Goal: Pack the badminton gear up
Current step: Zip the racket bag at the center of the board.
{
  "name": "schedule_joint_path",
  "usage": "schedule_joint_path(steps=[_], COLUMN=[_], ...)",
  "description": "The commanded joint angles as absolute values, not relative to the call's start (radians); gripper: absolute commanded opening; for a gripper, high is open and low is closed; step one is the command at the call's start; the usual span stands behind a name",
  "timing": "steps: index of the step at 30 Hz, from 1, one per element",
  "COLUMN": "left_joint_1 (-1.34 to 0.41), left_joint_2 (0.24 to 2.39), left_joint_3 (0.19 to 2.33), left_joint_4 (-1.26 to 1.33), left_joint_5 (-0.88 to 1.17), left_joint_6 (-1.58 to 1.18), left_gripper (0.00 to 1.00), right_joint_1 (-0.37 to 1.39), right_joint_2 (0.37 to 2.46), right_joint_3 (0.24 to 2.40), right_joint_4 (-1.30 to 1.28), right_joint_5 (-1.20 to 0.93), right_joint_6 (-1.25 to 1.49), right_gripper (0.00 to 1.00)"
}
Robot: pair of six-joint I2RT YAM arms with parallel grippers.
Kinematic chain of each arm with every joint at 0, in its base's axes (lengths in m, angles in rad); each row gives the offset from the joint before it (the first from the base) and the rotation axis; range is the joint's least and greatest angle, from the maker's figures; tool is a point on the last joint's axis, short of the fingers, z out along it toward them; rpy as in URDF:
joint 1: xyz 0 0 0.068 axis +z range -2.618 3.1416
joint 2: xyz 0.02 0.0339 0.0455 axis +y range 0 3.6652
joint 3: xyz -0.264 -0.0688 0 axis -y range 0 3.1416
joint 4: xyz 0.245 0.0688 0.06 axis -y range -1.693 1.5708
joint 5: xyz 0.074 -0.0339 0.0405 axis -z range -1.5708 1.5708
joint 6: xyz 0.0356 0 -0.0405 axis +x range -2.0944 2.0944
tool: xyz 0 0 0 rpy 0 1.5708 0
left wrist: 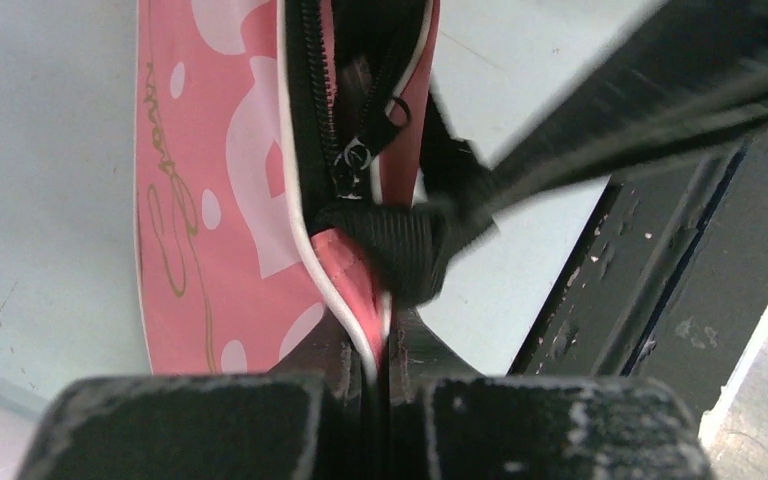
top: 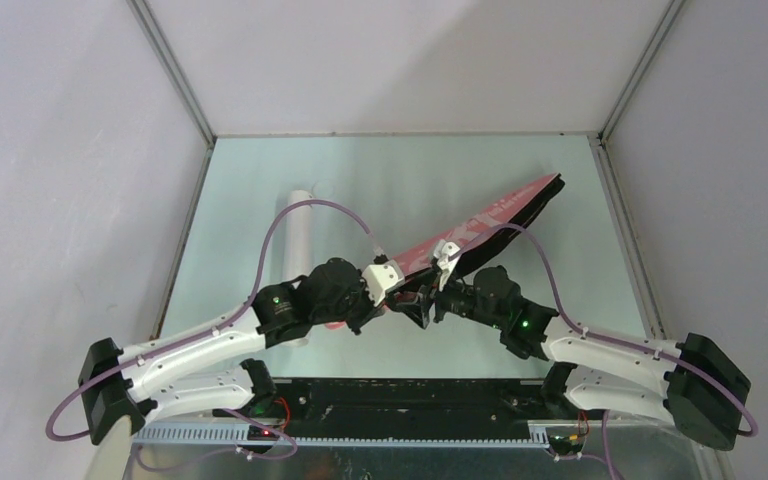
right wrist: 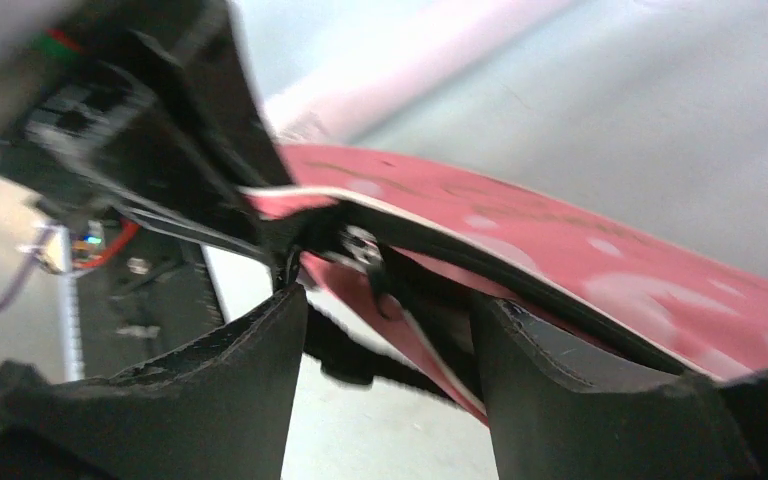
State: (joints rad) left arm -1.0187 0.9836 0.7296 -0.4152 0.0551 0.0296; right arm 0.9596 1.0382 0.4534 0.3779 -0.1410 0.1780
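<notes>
The pink racket bag (top: 500, 212) runs slantwise from the table's middle to the back right, its near end raised. My left gripper (top: 382, 297) is shut on that near end; in the left wrist view the jaws (left wrist: 382, 345) pinch the white-piped pink edge (left wrist: 230, 180) just below the black zipper and its pull (left wrist: 358, 155). My right gripper (top: 417, 305) is open, its fingers (right wrist: 390, 320) either side of the zipper pull (right wrist: 365, 252) and the bag's edge (right wrist: 560, 240), not closed on them. The long white tube (top: 295, 225) lies at the left. Rackets and shuttlecocks are out of view.
The bag's black strap (left wrist: 570, 140) stretches across to the right of the left gripper. The black base rail (top: 410, 395) runs along the table's near edge. Enclosure walls stand on three sides. The tube also shows blurred in the right wrist view (right wrist: 430, 70).
</notes>
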Motion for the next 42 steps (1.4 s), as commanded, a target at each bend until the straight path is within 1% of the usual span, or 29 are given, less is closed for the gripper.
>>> schedule_joint_path(steps=[1,8,9,12,15,17,19,20,21,22,23,24,26,27,29,32,33,34,37,38,39,42], left_joint_1=[-1.045,-1.045,-1.045,-1.045,-1.045,-1.045,-1.045,-1.045,-1.045,-1.045,-1.045,-1.045,-1.045,-1.045,-1.045,-1.045,-1.045,-1.045,-1.045,-1.045,-1.045,-1.043], left_joint_2=[0.983,0.965,0.959,0.953,0.959,0.963,0.965,0.965,0.964,0.96,0.958,0.952,0.942,0.939,0.924,0.894,0.888,0.878,0.862,0.858,0.855,0.846], left_joint_3=[0.711,0.705,0.702,0.698,0.692,0.689,0.685,0.684,0.684,0.683,0.681,0.679,0.674,0.673,0.671,0.667,0.666,0.665,0.666,0.668,0.668,0.669], left_joint_4=[-0.319,-0.318,-0.317,-0.307,-0.303,-0.304,-0.307,-0.308,-0.309,-0.31,-0.312,-0.312,-0.32,-0.323,-0.333,-0.348,-0.356,-0.359,-0.364,-0.372,-0.375,-0.381], left_joint_5=[0.228,0.254,0.258,0.262,0.273,0.276,0.281,0.285,0.29,0.29,0.286,0.283,0.268,0.26,0.226,0.152,0.135,0.104,0.09,0.08,0.072,0.052], left_joint_6=[-0.031,-0.047,-0.049,-0.057,-0.06,-0.061,-0.058,-0.055,-0.054,-0.053,-0.052,-0.051,-0.045,-0.043,-0.036,-0.019,-0.009,-0.005,0.041,0.048,0.06,0.074], left_gripper=[0.0,0.0,0.0,0.0,0.0,0.0,0.0,0.0,0.0,0.0,0.0,0.0,0.0,0.0,0.0,0.0,0.0,0.0,0.0,0.0,0.0,0.0], right_joint_1=[1.004,1.06,1.07,1.09,1.129,1.144,1.148,1.15,1.15,1.15,1.149,1.148,1.14,1.135,1.11,1.023,0.996,0.937,0.799,0.772,0.705,0.577], right_joint_2=[1.029,1.09,1.095,1.114,1.127,1.137,1.142,1.141,1.139,1.132,1.128,1.113,1.079,1.054,1.015,0.97,0.949,0.94,0.901,0.897,0.893,0.877], right_joint_3=[0.509,0.539,0.548,0.562,0.563,0.563,0.563,0.563,0.563,0.563,0.563,0.563,0.563,0.563,0.563,0.564,0.564,0.565,0.569,0.57,0.575,0.577], right_joint_4=[0.57,0.543,0.534,0.514,0.536,0.564,0.603,0.609,0.609,0.603,0.581,0.564,0.492,0.436,0.344,0.205,0.125,0.081,-0.099,-0.123,-0.17,-0.236], right_joint_5=[-0.219,-0.021,0.053,0.231,0.335,0.37,0.35,0.338,0.341,0.356,0.366,0.392,0.423,0.428,0.423,0.333,0.312,0.252,0.156,0.148,0.096,-0.041], right_joint_6=[0.266,0.21,0.212,0.283,0.348,0.341,0.344,0.345,0.357,0.366,0.377,0.384,0.402,0.405,0.397,0.351,0.325,0.304,0.159,0.1,0.074,-0.039], right_gripper=[0.63,0.59,0.58,0.57,0.56,0.52,0.44,0.36,0.32,0.23,0.19,0.11,0.0,0.0,0.0,0.0,0.0,0.0,0.0,0.0,0.0,0.0])
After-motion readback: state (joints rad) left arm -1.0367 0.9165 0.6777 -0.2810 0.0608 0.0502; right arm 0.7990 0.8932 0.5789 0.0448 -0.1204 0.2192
